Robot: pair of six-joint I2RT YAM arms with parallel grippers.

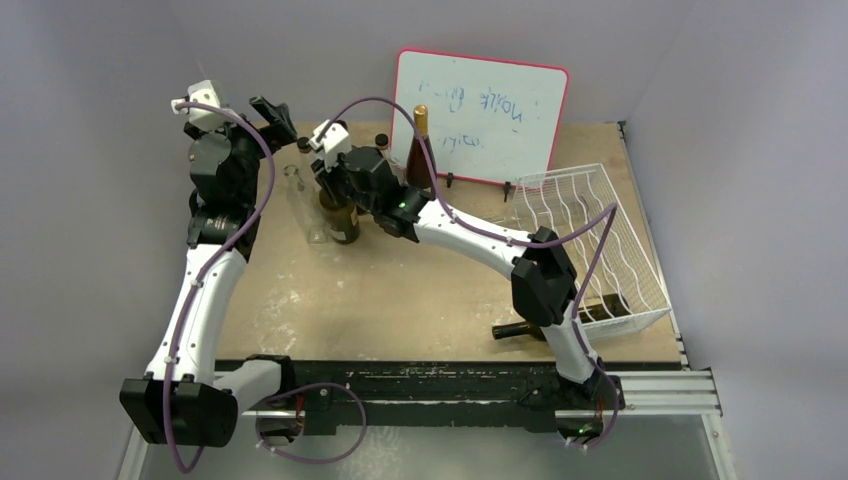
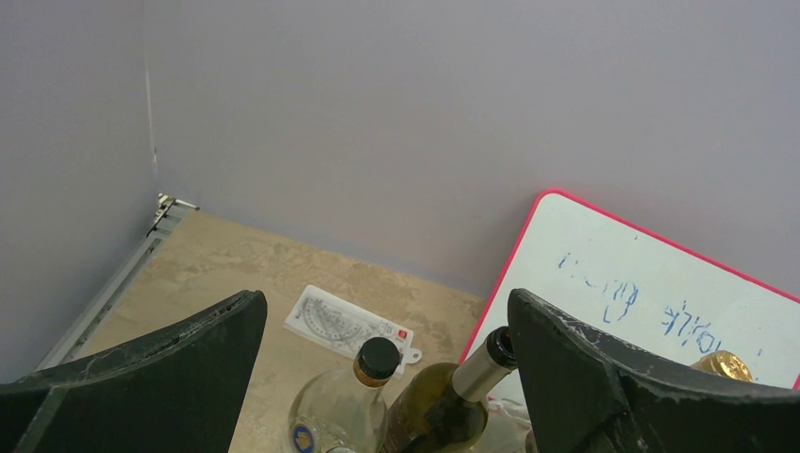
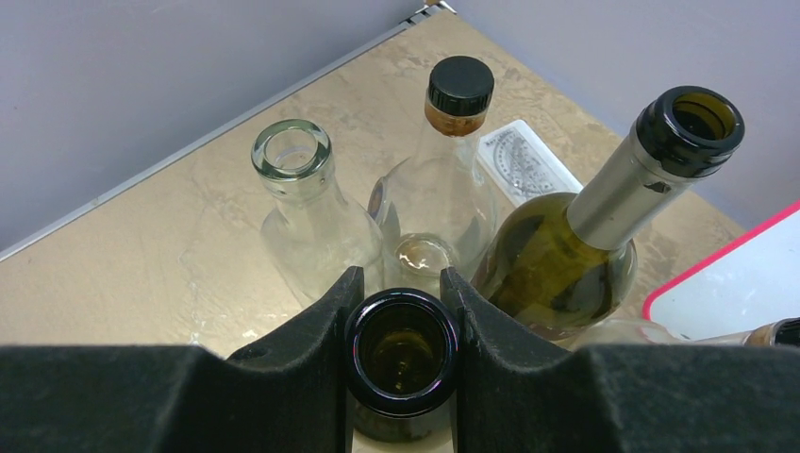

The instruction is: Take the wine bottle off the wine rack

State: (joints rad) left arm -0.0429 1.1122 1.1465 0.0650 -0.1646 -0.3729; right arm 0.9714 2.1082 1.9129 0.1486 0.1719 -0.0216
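Note:
My right gripper (image 3: 401, 288) is shut on the open mouth of a dark brown wine bottle (image 3: 401, 354). In the top view this bottle (image 1: 342, 218) stands upright on the table left of centre, under the right gripper (image 1: 330, 188) and well away from the wine rack (image 1: 590, 235). The white wire rack stands tilted at the right edge. A second dark bottle (image 1: 520, 329) lies at the rack's near end with its neck pointing left, partly hidden by my right arm. My left gripper (image 2: 385, 302) is open, raised at the far left (image 1: 274, 114), holding nothing.
Around the held bottle stand a clear open-mouthed bottle (image 3: 292, 165), a clear black-capped bottle (image 3: 459, 90) and a green bottle with a silver neck (image 3: 651, 170). A gold-topped amber bottle (image 1: 420, 148) stands before the red-framed whiteboard (image 1: 480, 112). A protractor (image 2: 340, 321) lies flat.

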